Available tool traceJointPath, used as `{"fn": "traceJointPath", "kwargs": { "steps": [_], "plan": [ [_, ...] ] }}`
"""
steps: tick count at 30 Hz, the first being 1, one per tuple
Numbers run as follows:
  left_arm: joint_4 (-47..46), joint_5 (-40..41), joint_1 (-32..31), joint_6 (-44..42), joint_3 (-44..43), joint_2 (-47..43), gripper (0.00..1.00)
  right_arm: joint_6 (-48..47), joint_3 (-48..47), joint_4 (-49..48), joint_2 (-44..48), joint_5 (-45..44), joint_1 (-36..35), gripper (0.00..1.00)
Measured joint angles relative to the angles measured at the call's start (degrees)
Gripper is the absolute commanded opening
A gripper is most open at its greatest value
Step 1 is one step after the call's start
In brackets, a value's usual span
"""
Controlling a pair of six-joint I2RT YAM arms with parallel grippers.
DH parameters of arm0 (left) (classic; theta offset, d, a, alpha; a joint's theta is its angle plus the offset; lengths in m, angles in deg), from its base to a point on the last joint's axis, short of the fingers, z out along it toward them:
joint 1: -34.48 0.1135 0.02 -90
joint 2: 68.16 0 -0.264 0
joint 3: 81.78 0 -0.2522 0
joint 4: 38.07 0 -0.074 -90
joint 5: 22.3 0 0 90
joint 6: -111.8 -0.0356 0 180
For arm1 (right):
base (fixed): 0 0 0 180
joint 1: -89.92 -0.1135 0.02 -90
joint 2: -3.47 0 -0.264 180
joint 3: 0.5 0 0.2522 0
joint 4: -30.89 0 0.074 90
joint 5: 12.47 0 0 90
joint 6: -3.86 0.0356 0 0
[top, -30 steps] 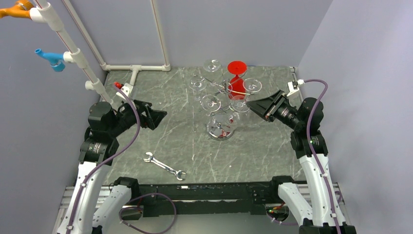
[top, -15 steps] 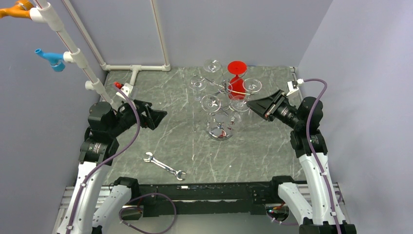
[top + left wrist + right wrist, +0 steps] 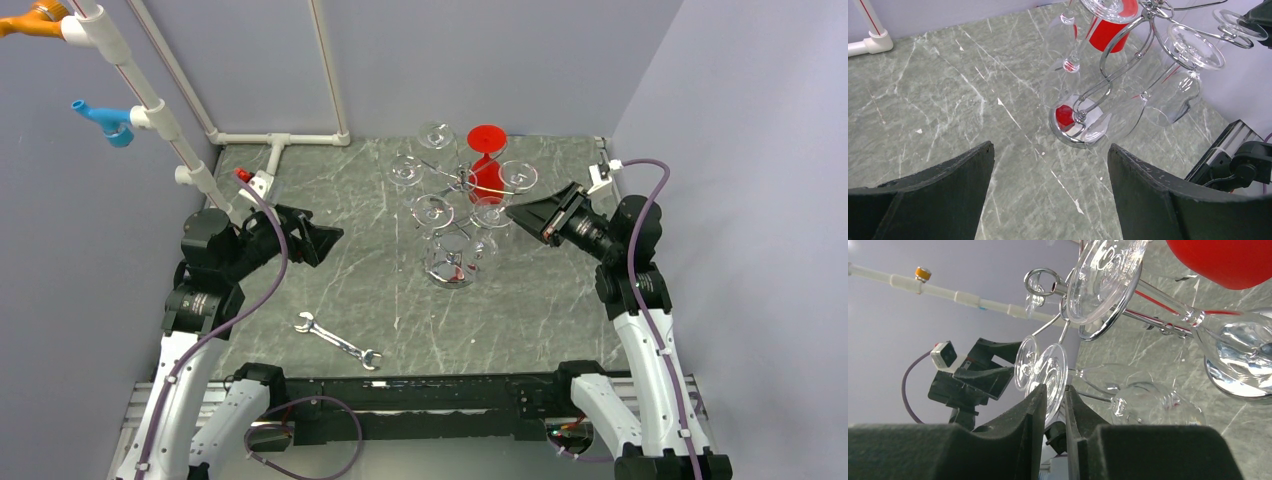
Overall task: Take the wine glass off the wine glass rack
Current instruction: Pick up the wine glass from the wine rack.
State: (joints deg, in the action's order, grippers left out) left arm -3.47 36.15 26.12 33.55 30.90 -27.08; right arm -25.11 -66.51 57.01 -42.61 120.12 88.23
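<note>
The wine glass rack [image 3: 465, 181] is a chrome wire stand with a round dished base [image 3: 440, 275] in the middle of the table. Several clear wine glasses hang upside down from its arms, and one red glass [image 3: 487, 160] hangs at the back. My right gripper [image 3: 512, 212] is closing on the round foot of a clear wine glass [image 3: 1052, 371] at the rack's right side; its stem and bowl [image 3: 1148, 407] slope down toward the base. My left gripper [image 3: 335, 236] is open and empty, well left of the rack. Its wrist view shows the base [image 3: 1060, 136] ahead of the open fingers [image 3: 963, 170].
A silver wrench [image 3: 338, 340] lies near the front of the table. A white pipe frame [image 3: 275, 140] stands along the back left with blue and orange fittings. Grey walls close in the table at the back and right.
My right gripper has closed a little further on the glass foot. The left arm has not moved.
</note>
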Motion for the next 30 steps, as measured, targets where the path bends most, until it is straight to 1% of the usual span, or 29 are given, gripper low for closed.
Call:
{"fn": "traceJointPath", "kwargs": {
  "steps": [6, 16, 22, 25, 30],
  "plan": [
    [0.0, 0.31, -0.26, -0.02, 0.0, 0.0, 0.87, -0.17, -0.26, 0.02, -0.48, 0.0, 0.0, 0.19],
    [0.02, 1.05, -0.52, -0.02, 0.0, 0.0, 0.87, -0.22, -0.42, 0.07, -0.94, -0.04, 0.0, 0.12],
    [0.02, 1.25, -0.52, -0.02, 0.0, 0.0, 0.87, -0.22, -1.18, 0.17, -0.96, -0.04, 0.0, 0.05],
    [0.02, 1.33, -0.52, -0.02, 0.0, -0.02, 0.87, -0.13, -1.46, 0.24, -0.96, -0.04, 0.0, 0.0],
    [0.02, 1.42, -0.52, -0.02, 0.0, -0.02, 0.87, -0.15, -1.81, 0.94, -1.05, -0.09, 0.0, 0.0]
  ]
}}
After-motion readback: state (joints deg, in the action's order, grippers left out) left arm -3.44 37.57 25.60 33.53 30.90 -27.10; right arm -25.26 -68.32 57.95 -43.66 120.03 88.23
